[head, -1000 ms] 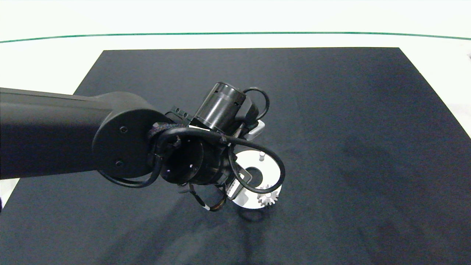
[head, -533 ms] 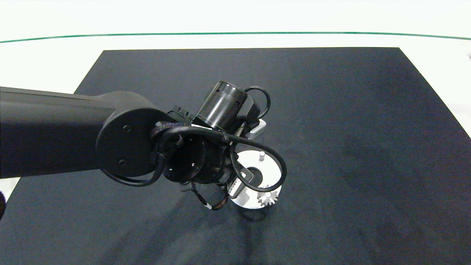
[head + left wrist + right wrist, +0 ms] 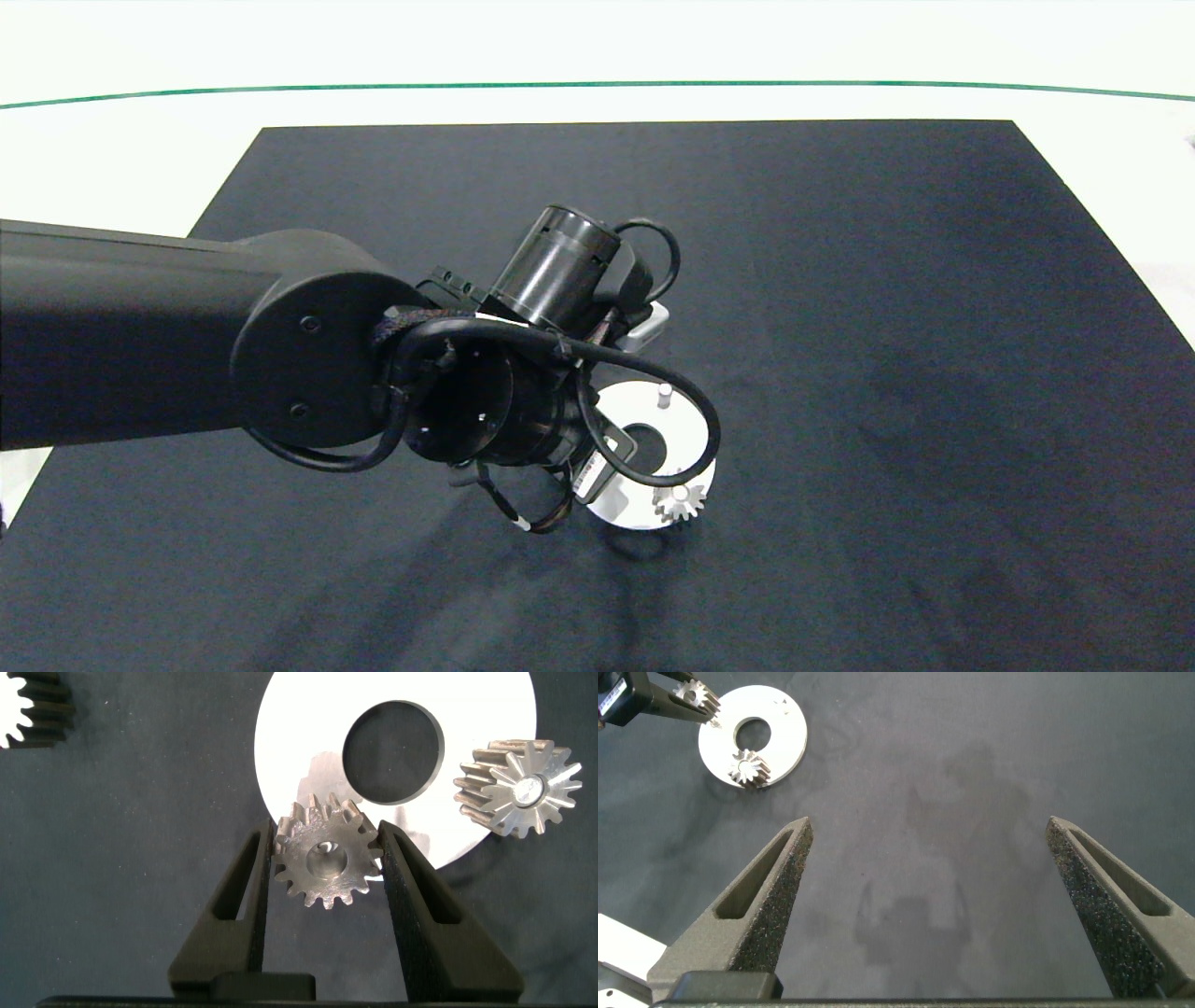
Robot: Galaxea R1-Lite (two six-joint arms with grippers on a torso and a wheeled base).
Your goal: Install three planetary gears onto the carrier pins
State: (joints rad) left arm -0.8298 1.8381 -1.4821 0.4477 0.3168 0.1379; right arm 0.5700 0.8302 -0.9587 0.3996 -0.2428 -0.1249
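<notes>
In the left wrist view my left gripper point(image 3: 325, 836) is shut on a silvery planetary gear point(image 3: 327, 863), held flat over the rim of the white carrier disc point(image 3: 299, 719). A second gear point(image 3: 517, 777) sits on a pin at the disc's edge, also visible in the head view point(image 3: 680, 502). A third gear point(image 3: 26, 709) lies on the dark cloth beside the disc. One bare carrier pin point(image 3: 665, 396) stands on the disc point(image 3: 695, 439). My left wrist point(image 3: 485, 411) hides the held gear from above. My right gripper point(image 3: 929, 826) hangs open and empty, away from the disc point(image 3: 785, 737).
A black cloth mat point(image 3: 887, 327) covers the white table point(image 3: 112, 149). A thin green line point(image 3: 597, 84) runs along the table's far side. The left arm's cables point(image 3: 653, 420) loop over part of the disc.
My left arm has shifted only slightly over the disc, first right, then back left. The gear on the disc and the bare pin have not moved.
</notes>
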